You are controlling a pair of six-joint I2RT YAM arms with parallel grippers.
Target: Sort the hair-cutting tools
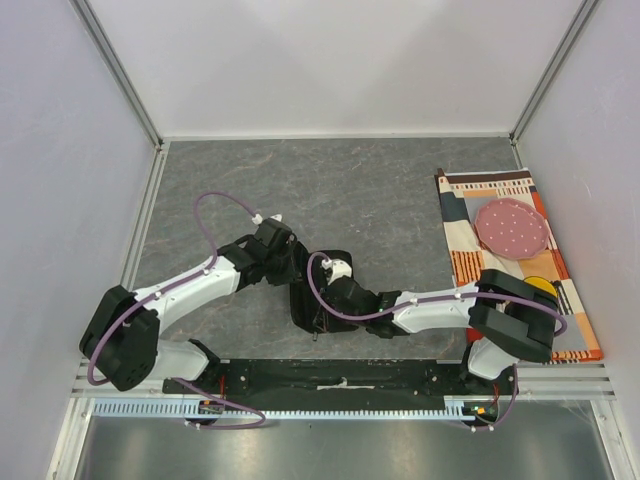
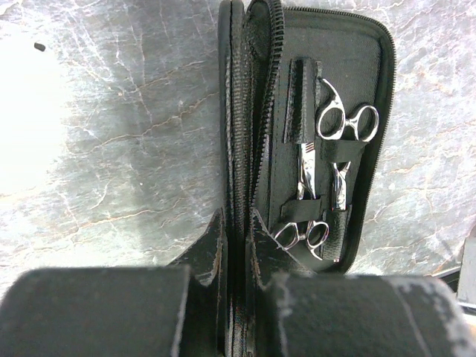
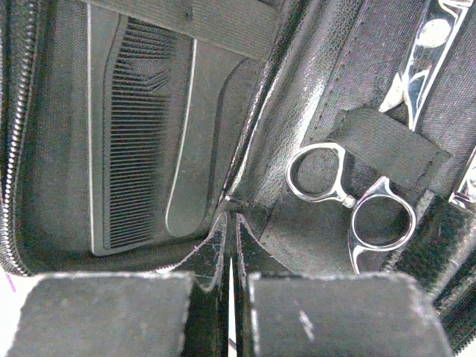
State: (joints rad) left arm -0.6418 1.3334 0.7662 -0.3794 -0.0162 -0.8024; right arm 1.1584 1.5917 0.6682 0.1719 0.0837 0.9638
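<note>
Left gripper (image 2: pixel 236 220): fingers were narrow, nipped on the zipper edge of the pouch (image 2: pixel 349 59). That grip propped one flap up on its edge, I'd say to keep the case open.
Right gripper (image 3: pixel 230 219): fingers were shut tight, tips down at the pouch's middle fold. I'd guess they were pinning it flat. Whether any fabric was caught between them, I couldn't tell.
Pouch: it lay open on the table (image 1: pixel 380 190), between the two arms, close to their bases.
Upper scissors (image 2: pixel 348 125): tucked under an elastic strap in the flat half, rings toward the pouch's far end.
Lower scissors (image 2: pixel 305 235): strapped alongside, pointing the other way, rings just beside the left fingers.
Comb (image 3: pixel 137 141): slotted into the other half under a wide band, teeth showing.
Why held so: with one arm lifting and one steadying, every pocket stayed in view and in reach.
Progress: by my reckoning the tools were housed and the sorting looked near done.
Risk: if the flap slipped free it could flop shut over the scissors.
Mat (image 1: pixel 480 250): off to the right with a pink plate (image 1: pixel 512 226), well apart from the action.
</note>
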